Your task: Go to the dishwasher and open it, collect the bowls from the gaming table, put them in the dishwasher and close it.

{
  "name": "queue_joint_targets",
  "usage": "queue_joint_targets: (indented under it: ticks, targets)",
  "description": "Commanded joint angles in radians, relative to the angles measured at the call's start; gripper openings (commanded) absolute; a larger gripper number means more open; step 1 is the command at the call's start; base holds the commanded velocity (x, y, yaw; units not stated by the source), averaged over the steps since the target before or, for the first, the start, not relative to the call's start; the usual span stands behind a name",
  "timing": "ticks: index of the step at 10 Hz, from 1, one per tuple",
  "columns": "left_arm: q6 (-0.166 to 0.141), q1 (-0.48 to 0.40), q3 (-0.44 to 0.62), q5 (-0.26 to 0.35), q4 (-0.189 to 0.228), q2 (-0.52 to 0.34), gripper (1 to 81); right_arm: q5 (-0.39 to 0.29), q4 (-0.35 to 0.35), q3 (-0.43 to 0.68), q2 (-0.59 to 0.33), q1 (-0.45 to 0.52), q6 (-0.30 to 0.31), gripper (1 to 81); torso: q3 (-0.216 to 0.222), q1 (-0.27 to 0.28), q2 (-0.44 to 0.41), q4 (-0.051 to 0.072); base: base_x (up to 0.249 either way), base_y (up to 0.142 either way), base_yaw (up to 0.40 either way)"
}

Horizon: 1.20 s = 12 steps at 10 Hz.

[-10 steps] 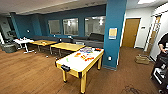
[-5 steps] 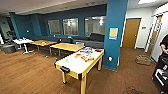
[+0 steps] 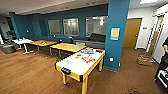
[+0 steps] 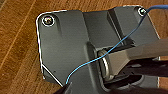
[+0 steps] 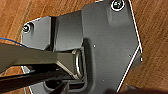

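I faced the long glossy white desk with yellow edge (image 3: 80, 65), small bright bowls (image 3: 67, 61) uncollected near its front corner; my fingers' state I couldn't tell.

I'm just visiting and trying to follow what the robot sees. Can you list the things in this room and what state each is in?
gaming table: standing on the wood floor, white top loaded with colourful items.
green bowl: on the gaming table's top, near its front end.
board-game boxes: lying flat at the table's far end.
wooden door: shut.
yellow-wood tables: standing behind the gaming table.
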Motion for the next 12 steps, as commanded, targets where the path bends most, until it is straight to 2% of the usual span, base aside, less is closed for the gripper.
queue_joint_targets:
  ticks: [1,12]
  targets:
    - [0.003,-0.053,0.002,0.052,-0.001,0.005,81.1,-0.052,-0.001,0.0,-0.004,0.055,-0.003,81.1,0.0,0.0,0.0,0.0,0.095,0.0,0.0]
    - [0.003,-0.053,0.001,0.052,0.001,0.005,81.1,-0.054,-0.002,0.0,-0.003,0.059,-0.003,81.1,0.0,0.0,0.0,0.0,0.102,0.0,0.0]
